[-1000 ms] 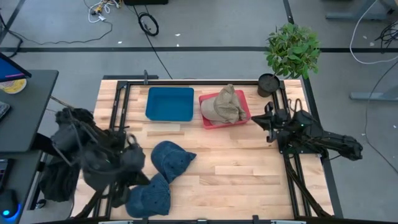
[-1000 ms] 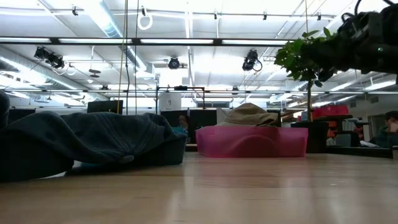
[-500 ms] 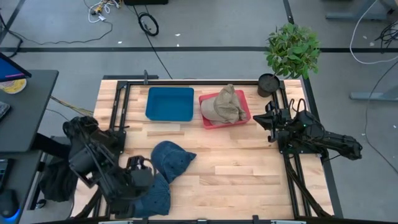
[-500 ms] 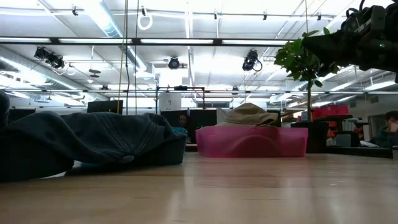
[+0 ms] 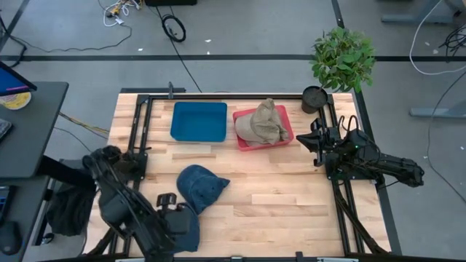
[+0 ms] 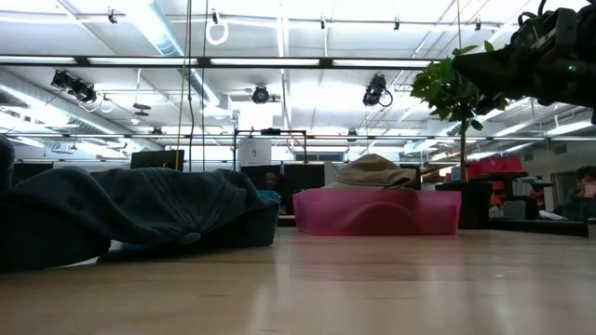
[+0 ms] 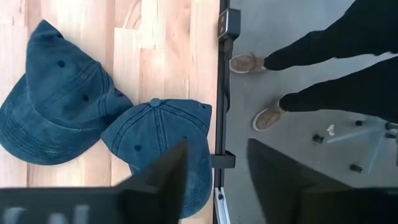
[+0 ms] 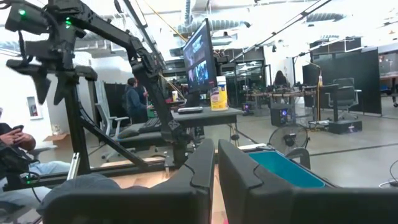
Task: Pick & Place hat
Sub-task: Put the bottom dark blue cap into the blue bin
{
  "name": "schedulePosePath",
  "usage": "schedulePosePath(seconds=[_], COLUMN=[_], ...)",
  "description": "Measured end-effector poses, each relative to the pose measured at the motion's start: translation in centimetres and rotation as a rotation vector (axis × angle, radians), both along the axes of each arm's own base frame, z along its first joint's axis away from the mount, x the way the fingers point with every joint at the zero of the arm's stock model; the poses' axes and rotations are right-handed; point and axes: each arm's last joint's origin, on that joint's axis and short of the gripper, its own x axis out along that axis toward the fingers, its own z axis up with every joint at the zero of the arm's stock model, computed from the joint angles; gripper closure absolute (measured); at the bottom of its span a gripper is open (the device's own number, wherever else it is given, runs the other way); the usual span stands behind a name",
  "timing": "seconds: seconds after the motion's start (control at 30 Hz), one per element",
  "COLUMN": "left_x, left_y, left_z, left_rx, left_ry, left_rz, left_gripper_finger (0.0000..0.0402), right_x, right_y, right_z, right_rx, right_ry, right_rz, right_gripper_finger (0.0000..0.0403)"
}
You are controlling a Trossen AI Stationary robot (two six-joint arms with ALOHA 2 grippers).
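Note:
Two blue denim hats lie crown up on the wooden table. One hat [image 5: 198, 187] [image 7: 56, 106] is near the middle. The other hat [image 5: 191, 227] [image 7: 165, 134] sits at the near edge, partly under my left gripper [image 5: 173, 209] [image 7: 217, 147]. That gripper hovers above it, open, fingers pointing down over the hat's edge and the table rim. A tan hat [image 5: 262, 122] [image 6: 372, 171] rests in the pink tray [image 5: 287, 138] [image 6: 377, 212]. My right gripper [image 5: 300, 142] [image 8: 216, 152] waits shut at the table's right side, holding nothing.
A blue tray [image 5: 199, 121] stands left of the pink tray at the far side. A potted plant [image 5: 341, 62] stands at the far right corner. Black frame rails [image 5: 140, 131] run along the table's sides. A person's legs [image 7: 323, 74] stand just past the near edge.
My left arm has swung toward the table's near edge and a little to the right, ending over the near blue hat. Both blue hats lie where they were. The right arm has kept still.

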Motion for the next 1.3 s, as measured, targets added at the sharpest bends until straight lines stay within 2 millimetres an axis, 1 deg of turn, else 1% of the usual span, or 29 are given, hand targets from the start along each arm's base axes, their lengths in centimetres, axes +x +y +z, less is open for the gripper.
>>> schedulePosePath(seconds=[0.13, 0.2, 0.27, 0.37, 0.47, 0.57, 0.73, 0.87, 0.9, 0.97, 1.03, 1.1, 1.3], left_x=[0.9, 1.3, 1.6, 2.0, 2.3, 2.5, 2.7, 2.5, 2.5, 2.4, 1.9, 1.4, 0.2], left_y=[-1.5, -2.3, -3.2, -4.4, -5.4, -6.0, -6.7, -7.1, -7.2, -7.2, -7.0, -6.6, -5.1], left_z=[-1.8, -2.9, -3.9, -5.4, -6.8, -7.7, -8.8, -9.1, -9.5, -10.6, -11.9, -12.8, -14.1], left_rx=[0.019, 0.039, 0.064, 0.104, 0.142, 0.178, 0.192, 0.192, 0.195, 0.208, 0.242, 0.26, 0.126], left_ry=[0.047, 0.067, 0.083, 0.098, 0.107, 0.098, 0.112, 0.116, 0.13, 0.177, 0.222, 0.243, 0.179], left_rz=[0.043, 0.064, 0.063, 0.066, 0.074, 0.079, 0.116, 0.13, 0.142, 0.169, 0.192, 0.203, 0.244], left_gripper_finger=[0.0153, 0.0123, 0.0104, 0.0091, 0.0088, 0.0094, 0.0113, 0.0128, 0.0131, 0.0135, 0.0135, 0.0135, 0.0136], right_x=[0.0, 0.0, 0.0, 0.0, 0.0, 0.0, 0.0, 0.0, 0.0, 0.0, 0.0, 0.0, 0.0], right_y=[0.0, 0.0, 0.0, 0.0, 0.0, 0.0, 0.0, 0.0, 0.0, 0.0, 0.0, 0.0, 0.0], right_z=[0.0, 0.0, 0.0, 0.0, 0.0, 0.0, 0.0, 0.0, 0.0, 0.0, 0.0, 0.0, 0.0], right_rx=[0.0, 0.0, 0.0, 0.0, 0.0, 0.0, 0.0, 0.0, 0.0, 0.0, 0.0, 0.0, 0.0], right_ry=[0.0, 0.0, 0.0, 0.0, 0.0, 0.0, 0.0, 0.0, 0.0, 0.0, 0.0, 0.0, 0.0], right_rz=[0.0, 0.0, 0.0, 0.0, 0.0, 0.0, 0.0, 0.0, 0.0, 0.0, 0.0, 0.0, 0.0], right_gripper_finger=[0.0376, 0.0376, 0.0376, 0.0376, 0.0376, 0.0376, 0.0376, 0.0376, 0.0376, 0.0376, 0.0376, 0.0376, 0.0376])
